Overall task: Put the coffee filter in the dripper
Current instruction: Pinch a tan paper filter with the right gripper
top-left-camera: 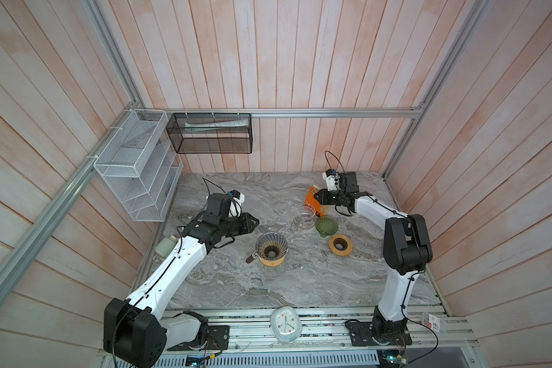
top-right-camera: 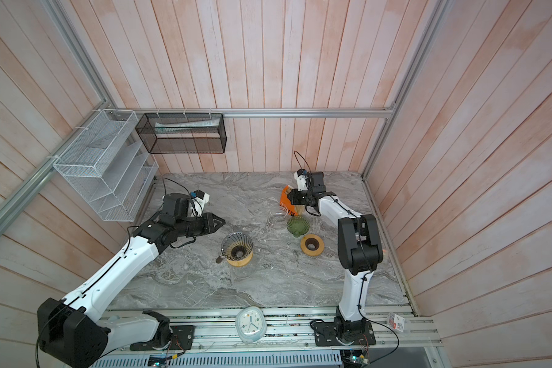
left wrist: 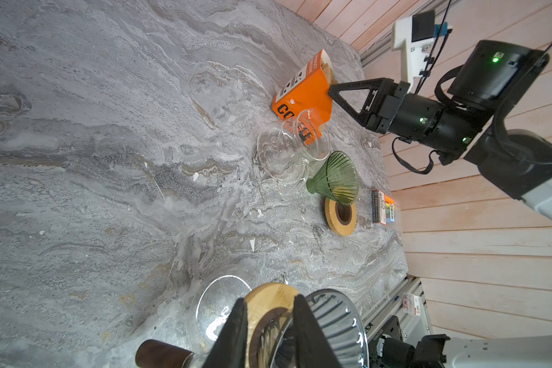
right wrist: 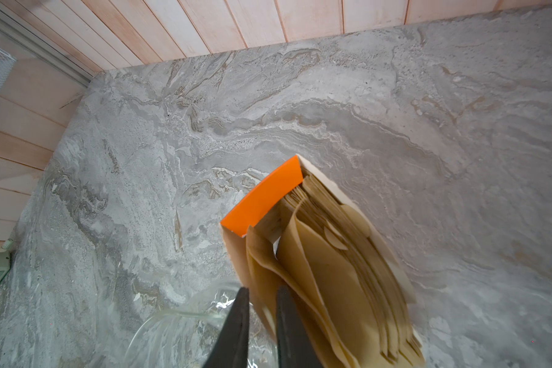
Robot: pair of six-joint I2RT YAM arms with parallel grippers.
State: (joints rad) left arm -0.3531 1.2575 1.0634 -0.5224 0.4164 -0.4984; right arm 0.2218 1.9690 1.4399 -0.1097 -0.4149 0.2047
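Right gripper (right wrist: 262, 288) is filling the near edge of the right wrist view. Its jaws are standing a narrow gap apart, with the edge of the outermost brown coffee filter (right wrist: 258, 261) lying between them; whether they are biting on it cannot be told. That filter is sitting with the rest of the stack in the open orange filter box (right wrist: 262, 197) at the back right of the marble worktop (top-left-camera: 300, 286). Left gripper (top-left-camera: 255, 222) is hovering slightly spread and empty, just beside the smoked-glass dripper (top-left-camera: 271, 247). This dripper is standing on a glass server (top-left-camera: 273, 270) mid-worktop. Green dripper (top-left-camera: 326, 225) is standing near the box.
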